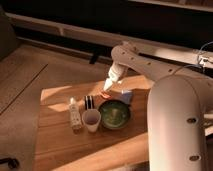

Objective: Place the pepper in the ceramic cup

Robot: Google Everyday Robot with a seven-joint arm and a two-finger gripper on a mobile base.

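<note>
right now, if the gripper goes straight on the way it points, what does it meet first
Probably the pepper, lying on the table right below the gripper. Depth is unclear, so it might touch wood just beside it.

gripper (107,87) by pepper (104,94), behind ceramic cup (91,119)

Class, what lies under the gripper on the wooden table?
The gripper hangs just above the pepper, a red-orange piece on the table beyond the green bowl. Whether they touch is hidden.

No legible txt, labels, brands or nos. anywhere in view.
</note>
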